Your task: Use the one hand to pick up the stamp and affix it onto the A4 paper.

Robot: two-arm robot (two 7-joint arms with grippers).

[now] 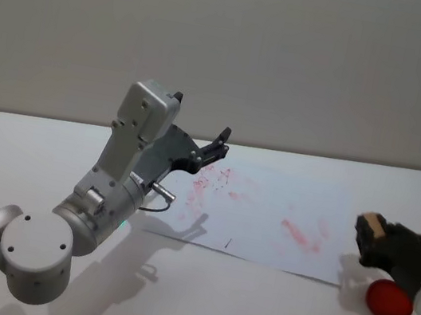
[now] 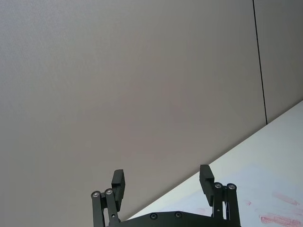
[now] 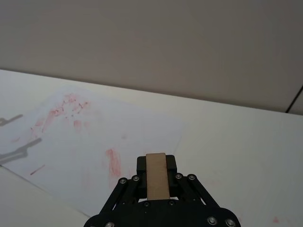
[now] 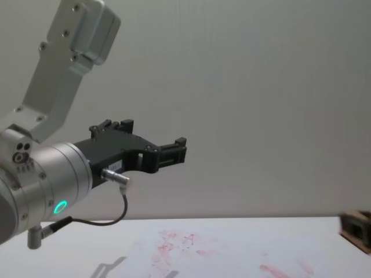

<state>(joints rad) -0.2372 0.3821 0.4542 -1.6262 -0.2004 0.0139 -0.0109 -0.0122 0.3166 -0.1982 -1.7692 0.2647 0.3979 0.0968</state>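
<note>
Pinched the small brown wood-coloured block stamp (image 3: pixel 157 176) between the pressed-in ridged fingertips of the black plastic two-finger right gripper (image 1: pixel 377 236), over the plain white tabletop (image 1: pixel 250 310) just off the right edge of the flat white, red-smudged A4 paper (image 1: pixel 283 206). Parked the black silver-wristed left gripper (image 1: pixel 217 144), fingers spread, raised near the sheet's far left corner. Risked, by judgement, printing on bare tabletop if pressed before crossing that right edge, and smearing or half-printing if lowered tilted or dragged sideways.
</note>
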